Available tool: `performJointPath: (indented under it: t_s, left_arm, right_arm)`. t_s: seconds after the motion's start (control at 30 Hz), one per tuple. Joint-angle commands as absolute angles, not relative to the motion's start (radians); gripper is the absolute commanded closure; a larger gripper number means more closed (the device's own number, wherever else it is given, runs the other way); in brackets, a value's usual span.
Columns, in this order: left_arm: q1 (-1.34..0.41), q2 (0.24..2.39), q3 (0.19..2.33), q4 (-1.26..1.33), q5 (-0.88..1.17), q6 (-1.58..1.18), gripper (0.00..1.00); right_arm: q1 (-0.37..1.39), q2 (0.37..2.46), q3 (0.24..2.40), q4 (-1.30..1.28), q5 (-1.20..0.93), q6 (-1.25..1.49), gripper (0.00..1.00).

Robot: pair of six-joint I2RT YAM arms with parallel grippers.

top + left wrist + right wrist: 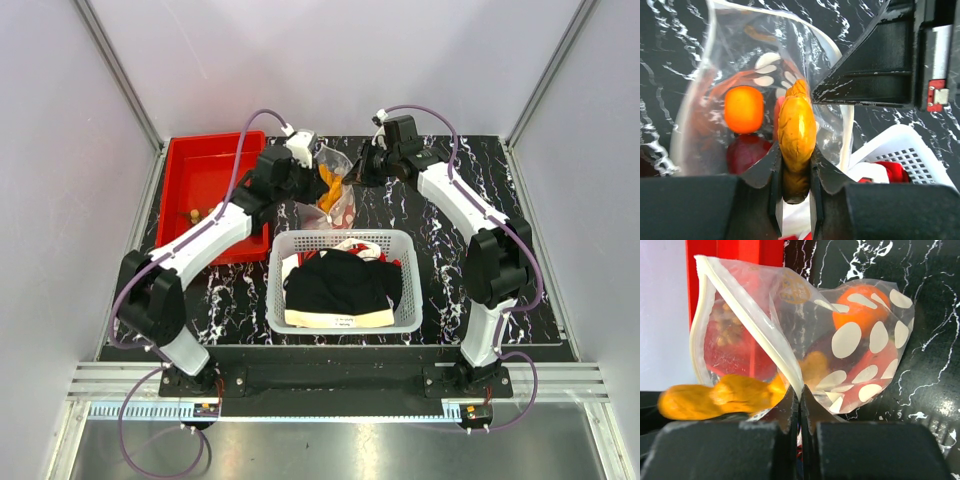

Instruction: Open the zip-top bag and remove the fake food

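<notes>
Nearest, a white mesh basket (276,290) holds black and white clothes (335,282). Beyond it, the right claw (800,396) pinches the clear crinkly zip-top bag (341,207) by its rim, with orange toy fruit (743,109) inside. The left claw (796,156) clamps a yellow-orange toy piece (796,125) at the bag's mouth.

Bright colours on a white-veined black tabletop (525,175).
Clear zip-top bag (790,295), white oval spots; orange fruit (743,109), dark red fruit (747,152), amber piece (796,132); red bin (200,165); white mesh basket (411,290), black clothes (335,280).
</notes>
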State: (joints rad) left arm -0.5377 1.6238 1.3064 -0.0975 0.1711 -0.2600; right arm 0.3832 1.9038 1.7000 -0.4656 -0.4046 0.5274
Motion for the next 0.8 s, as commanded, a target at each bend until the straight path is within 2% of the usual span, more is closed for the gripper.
performJointPath:
  t_s: [0.0,0.37,0.63,0.77]
  left_arm:
    - [-0.541,1.523,1.347,-0.075,0.161,-0.230,1.00]
    - [-0.511,1.326,1.388,-0.204,0.127,-0.204,1.00]
    - [-0.252,1.181,1.195,-0.287,-0.136,-0.406,1.00]
    - [-0.135,1.169,1.037,-0.273,-0.170,-0.495,1.00]
  right_arm:
    - [0.377,1.848,1.683,-0.428,-0.377,0.506,1.00]
    - [0.373,1.835,1.680,-0.431,-0.364,0.495,1.00]
    - [0.371,1.825,1.687,-0.429,-0.379,0.486,1.00]
    - [0.371,1.821,1.701,-0.428,-0.393,0.483,1.00]
